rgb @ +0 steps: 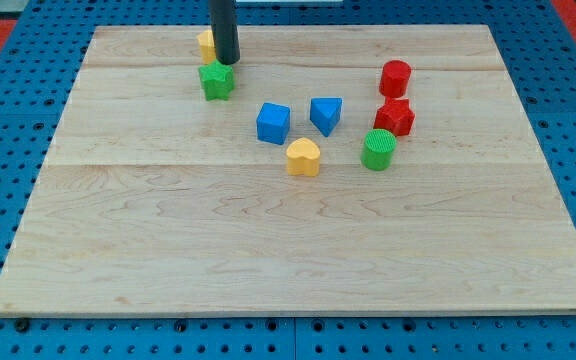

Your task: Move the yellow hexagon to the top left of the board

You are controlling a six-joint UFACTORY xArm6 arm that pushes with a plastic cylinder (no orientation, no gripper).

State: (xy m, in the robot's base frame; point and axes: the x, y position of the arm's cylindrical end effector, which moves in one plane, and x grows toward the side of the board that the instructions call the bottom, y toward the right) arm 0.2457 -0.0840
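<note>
The yellow hexagon (205, 43) sits near the board's top edge, left of centre, partly hidden by my rod. My tip (227, 61) stands right beside the hexagon on its right, and just above the green star (216, 80). The wooden board (168, 250) fills most of the view.
In the middle lie a blue cube (274, 123), a blue triangular block (326, 114) and a yellow heart-shaped block (303, 157). To the right are a red cylinder (395, 77), a red star-like block (395, 116) and a green cylinder (378, 149). Blue pegboard surrounds the board.
</note>
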